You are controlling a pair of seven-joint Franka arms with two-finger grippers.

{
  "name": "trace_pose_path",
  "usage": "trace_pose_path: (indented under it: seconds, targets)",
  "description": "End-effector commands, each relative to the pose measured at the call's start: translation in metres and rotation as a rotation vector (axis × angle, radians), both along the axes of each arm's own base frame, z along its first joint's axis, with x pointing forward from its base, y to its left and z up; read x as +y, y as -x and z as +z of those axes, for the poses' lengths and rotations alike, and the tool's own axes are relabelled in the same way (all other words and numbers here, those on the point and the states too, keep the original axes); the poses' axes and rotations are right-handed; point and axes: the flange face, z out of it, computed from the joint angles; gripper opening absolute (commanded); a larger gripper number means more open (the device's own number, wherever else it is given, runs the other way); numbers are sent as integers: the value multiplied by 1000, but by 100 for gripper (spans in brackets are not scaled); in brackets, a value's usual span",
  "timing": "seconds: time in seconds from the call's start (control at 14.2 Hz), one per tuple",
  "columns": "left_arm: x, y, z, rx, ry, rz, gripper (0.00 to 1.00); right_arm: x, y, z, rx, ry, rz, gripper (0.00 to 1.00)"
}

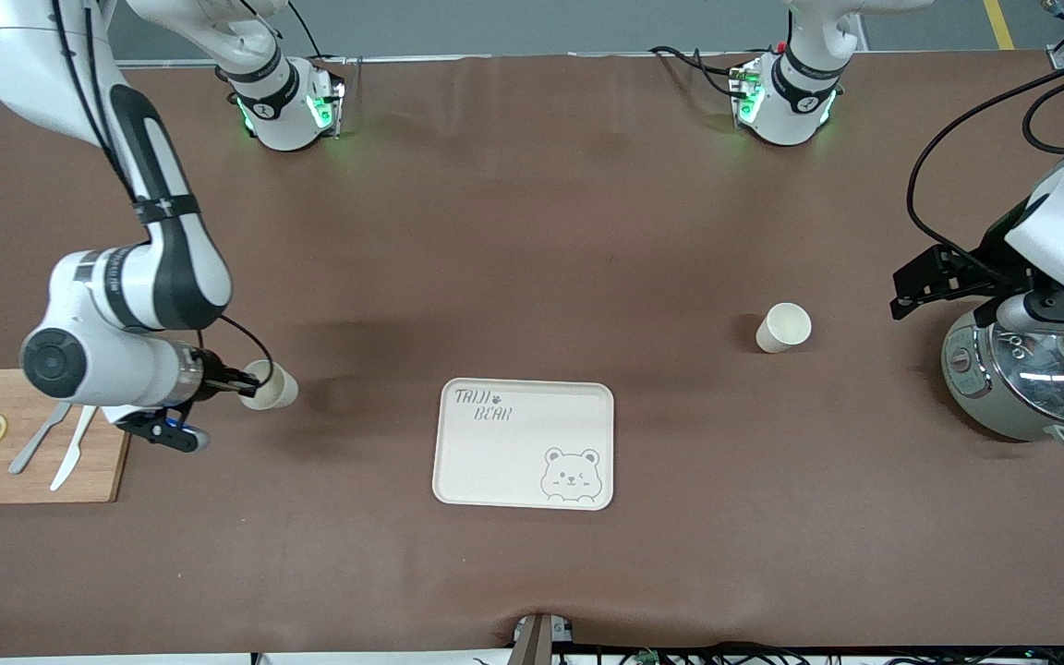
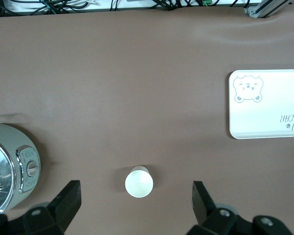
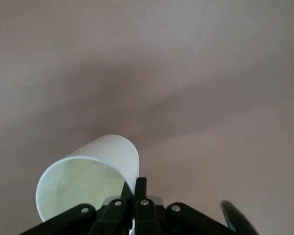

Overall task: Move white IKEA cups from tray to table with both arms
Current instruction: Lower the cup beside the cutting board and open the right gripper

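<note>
One empty cup (image 1: 271, 386) is pinched at its rim by the right gripper (image 1: 241, 380) (tilted sideways); the other cup (image 1: 783, 328) stands empty on the table (image 1: 532, 231), the tray (image 1: 525, 444) bare, the left gripper (image 2: 136, 196) spread wide above.

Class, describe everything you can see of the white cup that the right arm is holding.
The white cup is a small, plain, cream-white tapered tumbler with no handle, smooth and matte, empty inside. It is tilted well off upright. The right gripper is shut on its rim, one finger inside and one outside. It is held over bare brown table, between the wooden board and the bear-printed tray.
</note>
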Motion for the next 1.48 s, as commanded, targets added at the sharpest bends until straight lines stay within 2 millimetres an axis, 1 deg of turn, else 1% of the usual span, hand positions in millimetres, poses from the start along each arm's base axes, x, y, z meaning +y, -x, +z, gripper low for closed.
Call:
trace_pose_path:
  seconds: [0.0, 0.07, 0.14, 0.35, 0.42, 0.49, 0.56, 0.63, 0.78, 0.92, 0.99, 1.06, 1.13, 1.2, 1.41]
  targets:
    - [1, 2, 4, 3, -27, 1, 100, -31, 14, 5, -8, -6, 62, 0]
    - [1, 2, 4, 3, -27, 1, 100, -39, 19, -5, -15, -11, 82, 0]
    - [1, 2, 4, 2, -26, 1, 100, -44, 24, -8, -37, -3, 100, 0]
    - [1, 2, 4, 0, -26, 0, 100, -77, 29, -17, -48, 28, 167, 0]
    - [1, 2, 4, -1, -26, 0, 100, -83, 37, -30, -65, 27, 180, 0]
    - [0, 1, 3, 0, -26, -2, 100, -89, 41, -33, -87, 31, 195, 0]
    - [0, 1, 3, 0, -26, -2, 100, -101, 43, -36, -89, 26, 213, 0]
    - [-1, 1, 2, 2, -26, -2, 100, -107, 43, -39, -98, 24, 226, 0]
    - [-2, 1, 1, 4, -26, 0, 100, -112, 53, -55, -120, 24, 237, 0]
    - [0, 1, 1, 3, -39, -6, 100, -112, 56, -59, -129, 25, 240, 0]
    - [0, 1, 2, -3, -79, -14, 100, -113, 56, -60, -132, 25, 235, 0]
    - [-1, 2, 2, -5, -129, -36, 100, -117, 56, -61, -141, 28, 233, 0]
    - [-2, 4, -1, 10, -152, -59, 100, -125, 57, -62, -142, 28, 222, 0]
    - [0, 6, -2, 31, -162, -77, 100, -130, 58, -62, -144, 27, 228, 0]
    - [0, 8, -7, 64, -165, -90, 100, -131, 57, -67, -144, 23, 239, 0]
